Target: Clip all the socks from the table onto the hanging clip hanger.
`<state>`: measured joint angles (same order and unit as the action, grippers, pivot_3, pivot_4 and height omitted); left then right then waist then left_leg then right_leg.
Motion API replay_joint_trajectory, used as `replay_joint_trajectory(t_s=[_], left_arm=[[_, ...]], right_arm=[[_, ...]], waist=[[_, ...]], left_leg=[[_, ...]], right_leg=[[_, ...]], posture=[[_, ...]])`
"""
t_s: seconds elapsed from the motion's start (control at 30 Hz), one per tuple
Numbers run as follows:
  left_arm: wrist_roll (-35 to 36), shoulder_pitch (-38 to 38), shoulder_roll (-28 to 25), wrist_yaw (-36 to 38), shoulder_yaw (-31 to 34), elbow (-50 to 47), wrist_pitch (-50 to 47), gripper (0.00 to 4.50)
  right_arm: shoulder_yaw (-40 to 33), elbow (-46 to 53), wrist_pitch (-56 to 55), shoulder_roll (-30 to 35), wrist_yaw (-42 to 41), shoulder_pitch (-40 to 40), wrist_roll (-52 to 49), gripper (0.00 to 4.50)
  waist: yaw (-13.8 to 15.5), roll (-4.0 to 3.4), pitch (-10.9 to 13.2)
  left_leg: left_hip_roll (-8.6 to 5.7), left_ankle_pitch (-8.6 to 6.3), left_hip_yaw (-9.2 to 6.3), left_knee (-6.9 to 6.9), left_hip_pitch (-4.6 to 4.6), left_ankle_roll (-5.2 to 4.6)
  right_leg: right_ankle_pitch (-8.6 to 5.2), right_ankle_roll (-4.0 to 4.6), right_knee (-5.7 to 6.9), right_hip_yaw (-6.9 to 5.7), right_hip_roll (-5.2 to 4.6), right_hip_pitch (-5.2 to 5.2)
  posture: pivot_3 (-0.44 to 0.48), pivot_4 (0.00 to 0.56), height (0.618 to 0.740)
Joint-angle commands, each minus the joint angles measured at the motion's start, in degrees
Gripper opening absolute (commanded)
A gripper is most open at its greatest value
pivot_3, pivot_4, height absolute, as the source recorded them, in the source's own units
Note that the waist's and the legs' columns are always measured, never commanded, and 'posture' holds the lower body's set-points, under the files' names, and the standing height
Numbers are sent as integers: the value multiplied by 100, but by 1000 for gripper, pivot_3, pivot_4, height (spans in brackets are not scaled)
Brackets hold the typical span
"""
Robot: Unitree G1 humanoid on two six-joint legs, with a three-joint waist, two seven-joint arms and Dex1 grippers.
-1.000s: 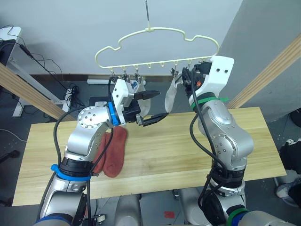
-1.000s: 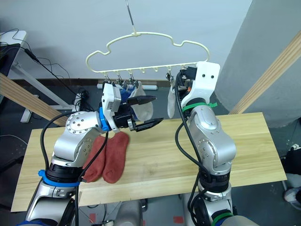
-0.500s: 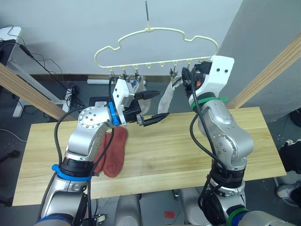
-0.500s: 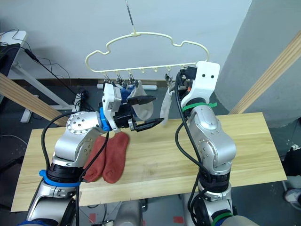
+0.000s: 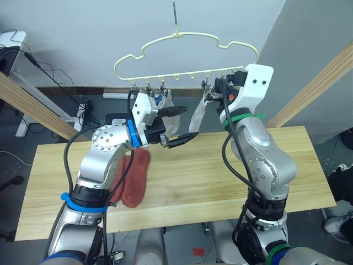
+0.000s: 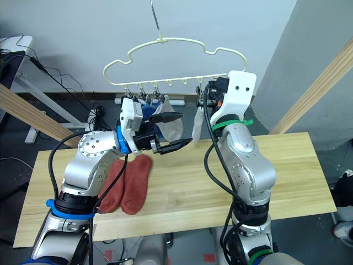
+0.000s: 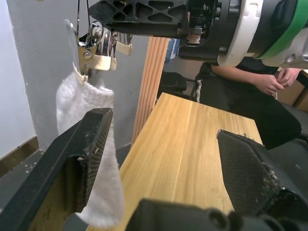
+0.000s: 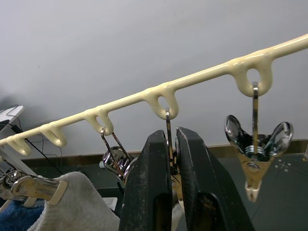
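Pale grey walls and a dark floor with cables lie behind the table (image 5: 220, 171), a long top of light wooden planks. Near its left end, toward the middle of its depth, two rust-red socks (image 5: 132, 179) lie flat side by side, touching each other. Above them the left gripper (image 5: 181, 125) hovers over the far edge of the tabletop with its two black fingers spread wide and nothing between them. Overhead hangs the clip hanger (image 5: 185, 58), a cream wire outline on a thin metal hook. At its left end the clips hold a blue sock (image 5: 158, 100) and a light grey sock (image 5: 170, 113), which hang close together just behind the left gripper. Further right a second grey sock (image 5: 196, 118) dangles from a clip, its toe swung toward the left gripper's fingers; the left wrist view shows it right beside one finger. The right gripper (image 8: 174, 159) is raised to the hanger's bottom bar, fingers pressed nearly together around the thin wire stem of one silver clip (image 8: 169, 159), with another silver clip (image 8: 253, 154) hanging free beside it.
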<state>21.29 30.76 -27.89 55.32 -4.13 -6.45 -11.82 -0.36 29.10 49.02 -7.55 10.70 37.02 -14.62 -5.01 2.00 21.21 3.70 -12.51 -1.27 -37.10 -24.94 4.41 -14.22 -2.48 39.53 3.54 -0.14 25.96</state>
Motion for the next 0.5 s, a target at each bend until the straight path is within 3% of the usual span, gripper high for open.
replay_joint_trajectory(t_s=[0.03, 0.17, 0.27, 0.5], left_arm=[[-180, -473, -8, -328, 135, -314, 197, 3920], [-573, -1306, -37, -1018, 312, -520, 216, 3920], [-912, -2006, 156, -1865, 582, -694, 205, 4458], [-1198, -3211, 770, -3268, 913, -819, -617, 4485]], right_arm=[[43, 205, -146, -74, -52, 20, -30, 7], [30, 200, -125, -51, -101, 41, -34, 7], [12, 192, -106, -29, -128, 55, -47, 0], [23, 125, -60, -20, -204, 80, -77, 0]], waist=[[-2, 1, -12], [-36, 0, -25], [-12, 2, -26], [20, 2, -33]], left_leg=[[0, 0, 0, 1, 0, 0], [1, 0, 1, 4, 4, -1], [2, 0, -2, 3, 4, -1], [0, 1, -2, 3, 5, -2]], right_leg=[[0, 0, -1, 1, 0, 0], [0, 0, -2, 5, 0, 2], [2, 3, 3, 2, 0, 3], [2, 3, 5, 0, -2, 2]], posture=[[-152, 309, 740], [-142, 318, 740], [-129, 325, 740], [-121, 334, 740]])
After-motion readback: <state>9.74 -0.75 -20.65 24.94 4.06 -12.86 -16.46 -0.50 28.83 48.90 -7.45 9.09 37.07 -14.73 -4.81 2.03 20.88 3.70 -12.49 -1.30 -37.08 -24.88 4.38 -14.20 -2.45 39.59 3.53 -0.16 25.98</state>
